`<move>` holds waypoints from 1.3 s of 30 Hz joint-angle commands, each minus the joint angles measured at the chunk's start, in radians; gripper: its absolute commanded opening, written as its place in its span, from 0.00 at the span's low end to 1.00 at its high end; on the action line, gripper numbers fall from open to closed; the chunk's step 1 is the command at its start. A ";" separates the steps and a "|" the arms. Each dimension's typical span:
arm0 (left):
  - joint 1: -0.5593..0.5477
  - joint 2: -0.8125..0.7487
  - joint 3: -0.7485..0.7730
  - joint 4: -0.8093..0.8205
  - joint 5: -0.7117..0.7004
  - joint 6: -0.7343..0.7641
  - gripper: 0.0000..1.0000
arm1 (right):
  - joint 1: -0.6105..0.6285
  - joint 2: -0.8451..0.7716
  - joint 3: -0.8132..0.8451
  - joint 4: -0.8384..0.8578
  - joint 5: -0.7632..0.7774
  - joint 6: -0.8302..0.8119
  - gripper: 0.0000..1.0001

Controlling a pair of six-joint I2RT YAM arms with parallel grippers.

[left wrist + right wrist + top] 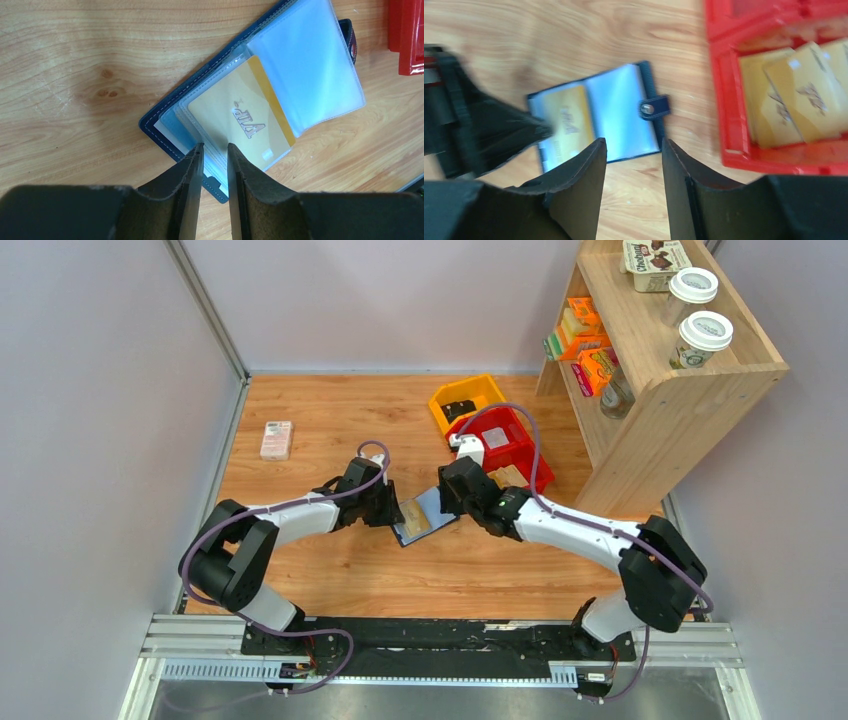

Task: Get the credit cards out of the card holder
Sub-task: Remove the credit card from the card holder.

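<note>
Left wrist view shows the left gripper (pixel 215 147) with its fingers partly open, a small gap between them, tips at the near edge of the card holder (pixel 310 60); they do not pinch a clear sleeve. The right gripper (pixel 634 142) hangs with fingers spread and nothing between them, over the side with the snap tab (pixel 654 106). The holder lies open on the wooden table (pixel 75 75), a gold credit card (pixel 235 115) in one sleeve. More credit cards (pixel 794 100) lie in the red bin (pixel 719 100) nearby.
</note>
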State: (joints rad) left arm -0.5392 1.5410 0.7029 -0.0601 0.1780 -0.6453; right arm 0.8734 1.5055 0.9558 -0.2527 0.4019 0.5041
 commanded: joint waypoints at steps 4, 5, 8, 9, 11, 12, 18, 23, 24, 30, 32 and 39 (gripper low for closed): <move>-0.008 0.033 -0.040 -0.139 -0.038 0.036 0.34 | -0.068 0.054 0.041 0.130 -0.360 -0.073 0.45; -0.008 0.031 -0.039 -0.141 -0.040 0.036 0.34 | -0.076 0.080 0.052 0.135 -0.385 -0.072 0.45; -0.008 0.028 -0.043 -0.142 -0.043 0.035 0.34 | -0.089 0.156 0.083 0.141 -0.462 -0.070 0.44; -0.008 0.025 -0.043 -0.142 -0.044 0.033 0.34 | -0.096 0.177 0.090 0.145 -0.480 -0.068 0.44; -0.007 0.021 -0.043 -0.144 -0.046 0.033 0.34 | -0.106 0.217 0.097 0.173 -0.511 -0.062 0.44; -0.008 0.021 -0.045 -0.145 -0.046 0.032 0.34 | -0.109 0.232 0.104 0.181 -0.518 -0.058 0.44; -0.007 0.010 -0.049 -0.150 -0.054 0.035 0.33 | -0.113 0.317 0.121 0.225 -0.627 -0.033 0.43; -0.007 -0.016 -0.062 -0.162 -0.074 0.039 0.31 | -0.111 0.322 0.078 0.317 -0.727 0.028 0.40; -0.008 -0.019 -0.063 -0.164 -0.077 0.038 0.31 | -0.113 0.317 0.069 0.334 -0.739 0.037 0.39; -0.007 -0.039 -0.068 -0.176 -0.084 0.042 0.28 | -0.113 0.283 0.018 0.423 -0.805 0.106 0.33; -0.007 -0.045 -0.072 -0.176 -0.090 0.042 0.27 | -0.113 0.283 0.011 0.453 -0.824 0.128 0.31; -0.007 -0.073 -0.069 -0.205 -0.126 0.065 0.24 | -0.113 0.272 -0.031 0.570 -0.865 0.218 0.24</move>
State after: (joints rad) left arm -0.5419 1.4666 0.6685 -0.1688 0.1181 -0.6231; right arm 0.7452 1.8256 0.9390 0.1749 -0.3710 0.6411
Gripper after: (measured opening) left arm 0.251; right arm 0.257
